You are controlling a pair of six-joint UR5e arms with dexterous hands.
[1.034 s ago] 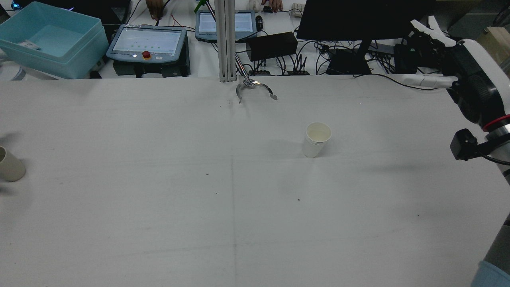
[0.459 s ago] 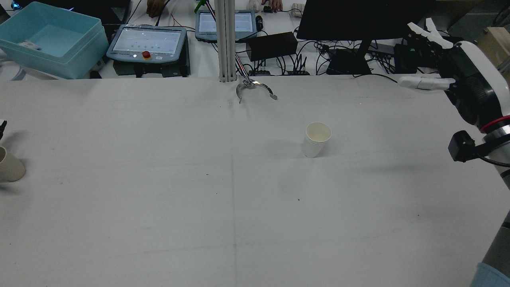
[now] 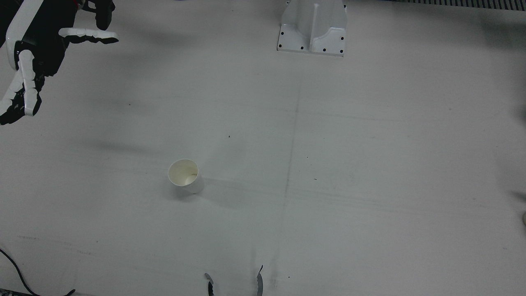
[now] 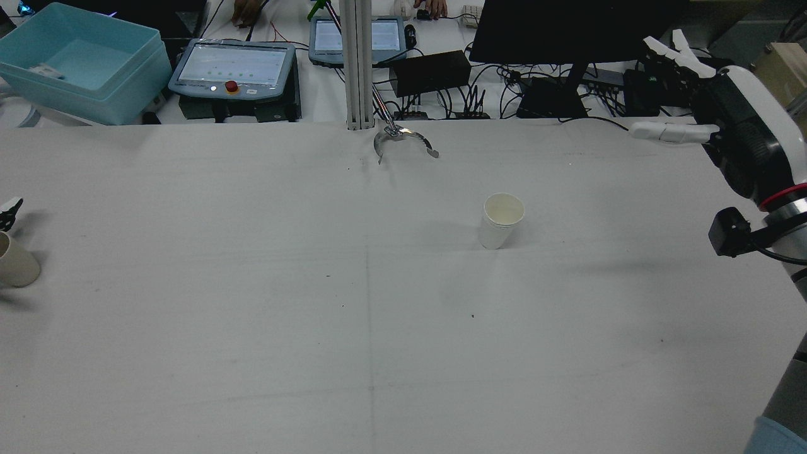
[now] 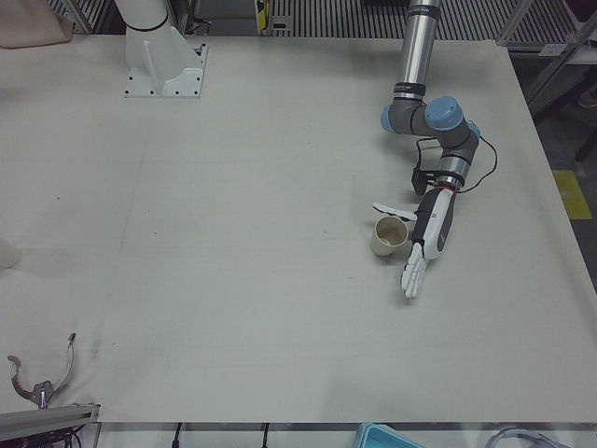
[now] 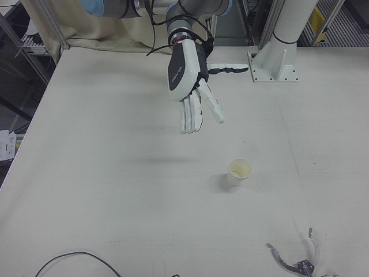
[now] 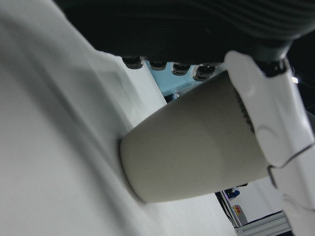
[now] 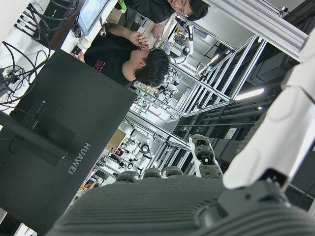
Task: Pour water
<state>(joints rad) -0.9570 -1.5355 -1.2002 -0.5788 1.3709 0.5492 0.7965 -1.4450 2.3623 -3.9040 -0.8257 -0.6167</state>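
Note:
A beige cup stands upright at the table's left side, also seen at the rear view's left edge. My left hand is open right beside it, palm toward the cup, fingers stretched flat past it and thumb reaching behind it. The left hand view shows the beige cup close against the palm, not clasped. A white paper cup stands alone near the middle. My right hand hangs open high above the table, fingers spread, well away from the white cup.
A metal clamp lies at the table's far edge by the post. Behind it are a blue bin, two pendants and a black monitor. An arm pedestal is bolted to the table.
A fingertip of my left hand has come into the rear view's left edge, just above the beige cup. My right hand has hardly moved.

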